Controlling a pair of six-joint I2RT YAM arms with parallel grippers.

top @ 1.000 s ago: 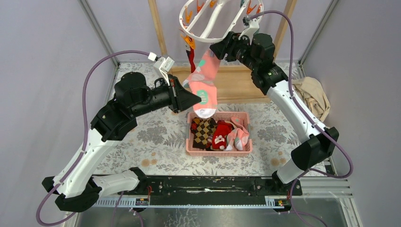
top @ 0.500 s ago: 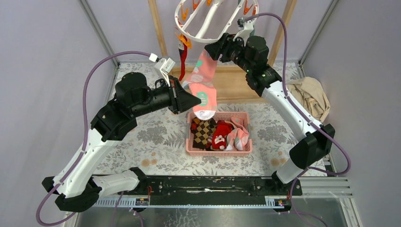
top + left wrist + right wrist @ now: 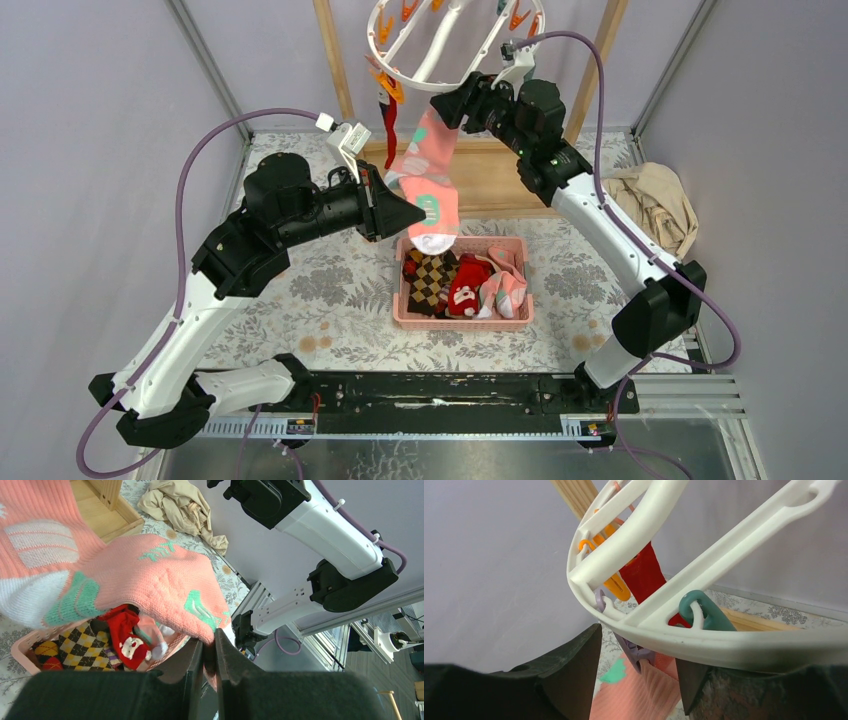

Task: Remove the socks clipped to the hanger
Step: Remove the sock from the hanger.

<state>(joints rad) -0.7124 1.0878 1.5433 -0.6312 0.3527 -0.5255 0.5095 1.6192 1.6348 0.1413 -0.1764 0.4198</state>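
Soft, light pink sock (image 3: 428, 170) hung under the hanger (image 3: 440, 50).
Pinched low by left tool (image 3: 209, 645); right tool (image 3: 638, 672) spread at its clip (image 3: 636, 652).

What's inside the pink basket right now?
The pink basket holds argyle socks, a red sock and pink socks. They cover its floor; the hanging pink sock hides part of its far rim.
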